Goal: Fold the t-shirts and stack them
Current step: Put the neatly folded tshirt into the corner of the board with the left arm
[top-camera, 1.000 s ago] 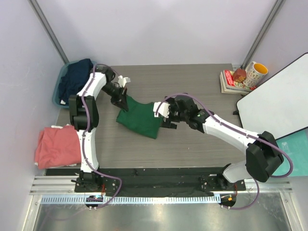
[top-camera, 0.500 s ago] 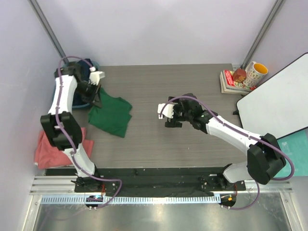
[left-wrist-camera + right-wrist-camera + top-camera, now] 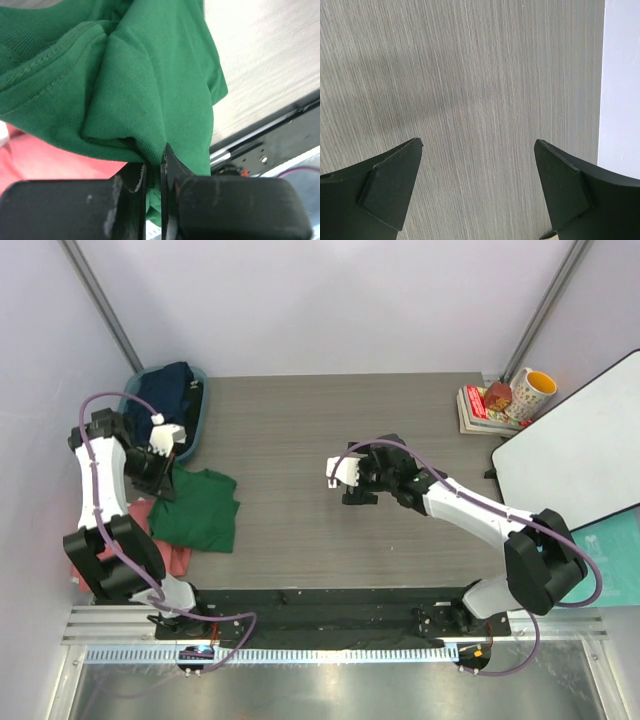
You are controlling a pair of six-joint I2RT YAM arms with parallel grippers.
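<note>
The top t-shirt [image 3: 200, 512] hangs from the left tool over the left front of the counter [image 3: 330, 410]. It is held partly over the bottom t-shirt [image 3: 178, 560], which is at the left edge. The left tool [image 3: 165, 478] is at the top t-shirt's back left corner and pinches a fold of it. Behind them, a third t-shirt [image 3: 165, 390] sits in a tub [image 3: 203, 382] in the back left corner. The right tool [image 3: 347, 485] hangs over the middle of the counter, spread wide, holding nothing. In the back right corner a mug [image 3: 532, 390] stands on a pile of books [image 3: 478, 412]. A board [image 3: 580, 450] is in front of them.
</note>
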